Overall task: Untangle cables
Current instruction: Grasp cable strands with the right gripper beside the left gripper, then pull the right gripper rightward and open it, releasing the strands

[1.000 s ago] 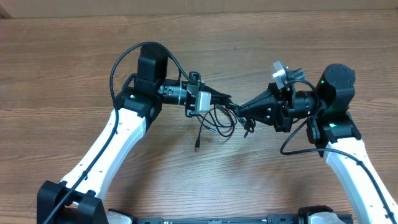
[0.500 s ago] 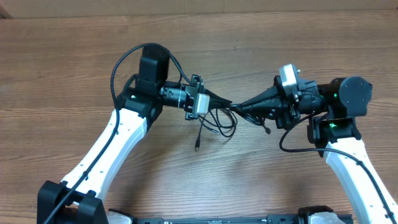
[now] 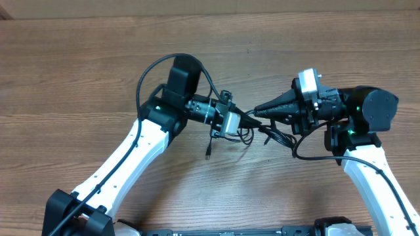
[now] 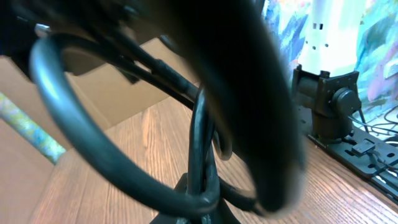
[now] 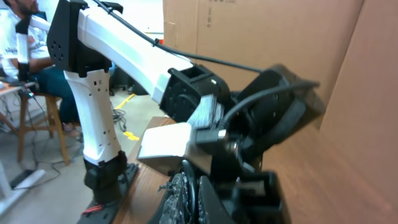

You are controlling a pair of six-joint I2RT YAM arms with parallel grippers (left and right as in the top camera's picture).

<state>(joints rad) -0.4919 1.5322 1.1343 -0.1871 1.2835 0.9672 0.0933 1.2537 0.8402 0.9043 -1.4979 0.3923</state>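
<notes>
Black cables (image 3: 248, 134) are held bunched just below the right end effector (image 3: 260, 112), which is clamped shut on them, as is the left end effector (image 3: 248, 118). The left one has been moved since a second ago, and separation, not slack, is gained. Bare table (image 3: 79, 65) is left all round, its edges well away.

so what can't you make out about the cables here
- overhead: which strands of the cables the left tool and right tool pinch; black on black, too small.
- left wrist: how they are knotted; too close to the lens, blurred.
- right wrist: they are cut off by the bottom edge and blurred; the left arm fills much of the rest.
</notes>
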